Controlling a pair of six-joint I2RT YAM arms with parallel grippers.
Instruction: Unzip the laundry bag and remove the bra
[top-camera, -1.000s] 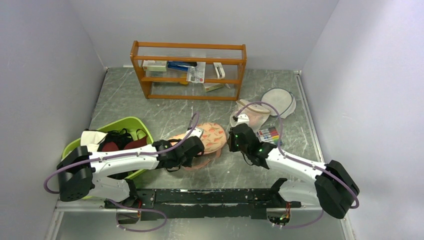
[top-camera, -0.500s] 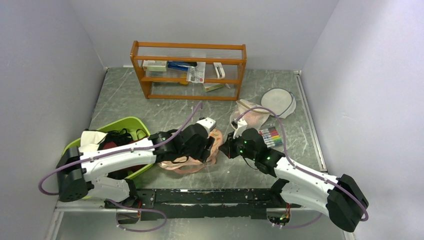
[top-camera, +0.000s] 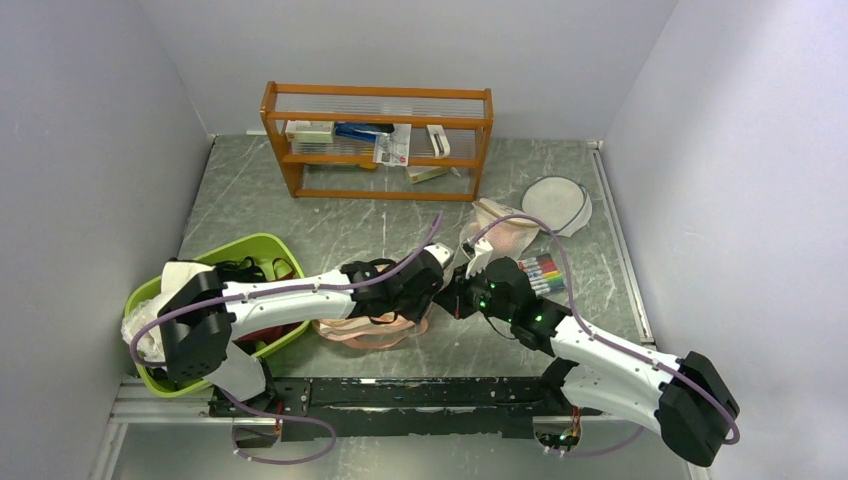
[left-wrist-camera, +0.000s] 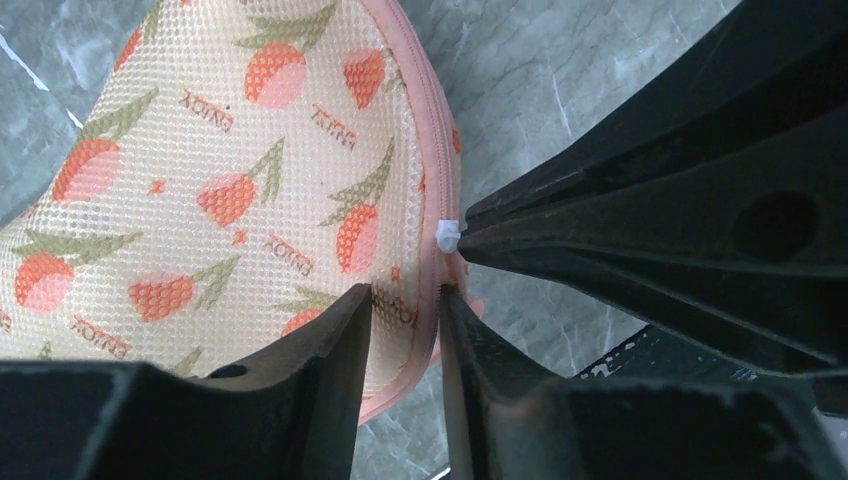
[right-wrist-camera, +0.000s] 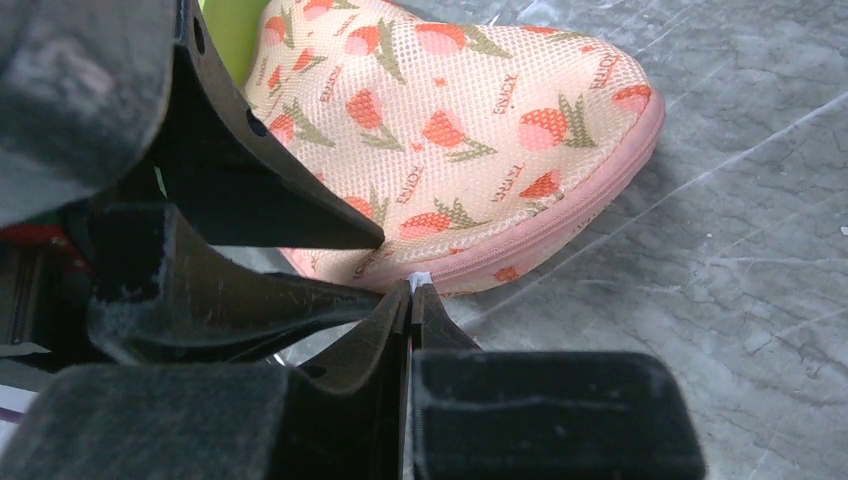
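The peach-pink flower-print laundry bag (top-camera: 370, 328) lies at the table's front middle, mostly under my left arm; it fills the left wrist view (left-wrist-camera: 230, 170) and the right wrist view (right-wrist-camera: 450, 120). My left gripper (left-wrist-camera: 405, 305) is closing on the bag's zippered edge. My right gripper (right-wrist-camera: 412, 290) is shut on the small white zipper pull (left-wrist-camera: 447, 236), right beside the left fingers. In the top view the two grippers meet, left gripper (top-camera: 437, 280) and right gripper (top-camera: 452, 296). The zipper looks closed. The white bra is hidden.
A green basket (top-camera: 255, 250) with dark and white clothes stands at front left. An orange shelf rack (top-camera: 378, 140) stands at the back. A small mesh bag (top-camera: 505, 228), a white mesh disc (top-camera: 558, 203) and coloured markers (top-camera: 540, 270) lie right of the grippers.
My left gripper has moved right along the bag to its right edge and is closing on it. My right gripper has closed on the zipper pull beside it. The bag has shifted toward the front.
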